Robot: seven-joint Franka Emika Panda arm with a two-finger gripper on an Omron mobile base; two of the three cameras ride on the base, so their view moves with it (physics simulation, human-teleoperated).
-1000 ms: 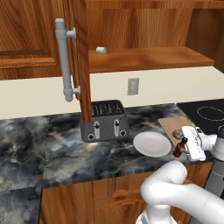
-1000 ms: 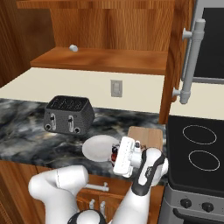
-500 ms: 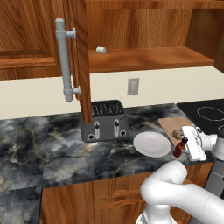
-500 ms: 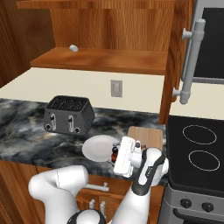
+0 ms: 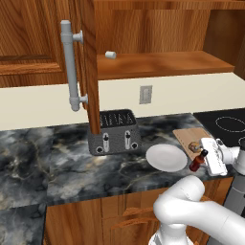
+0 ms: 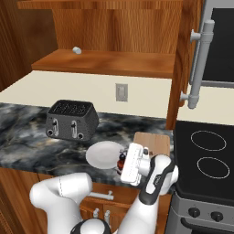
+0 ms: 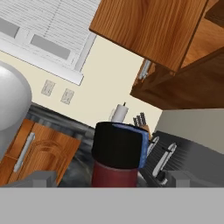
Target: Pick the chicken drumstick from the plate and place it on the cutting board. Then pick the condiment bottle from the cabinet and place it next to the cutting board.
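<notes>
With the condiment bottle (image 5: 197, 161) leaning low at the near counter edge, the gripper (image 5: 208, 158) is open around it, cap (image 7: 119, 144) filling the hand view. It sits between the plate (image 5: 165, 157) and the cutting board (image 5: 191, 137), I guess meant to stand beside the board, where the chicken drumstick (image 5: 194, 146) lies.

The condiment bottle (image 7: 118, 164) I carried had a smooth dark-red body and a matt black cap, and my gripper (image 5: 203, 158) was glossy white plastic with dark tips. The cabinet (image 5: 153, 28), its shelf and the cutting board (image 5: 189, 136) were wood, warm brown with visible grain on the cabinet and paler on the board. The counter (image 5: 48, 158) looked like polished dark marble with grey veins, the plate (image 5: 166, 157) was plain smooth white, the toaster (image 5: 115, 131) was matt dark metal, and the door's bar handle (image 5: 71, 67) was dull grey.
</notes>
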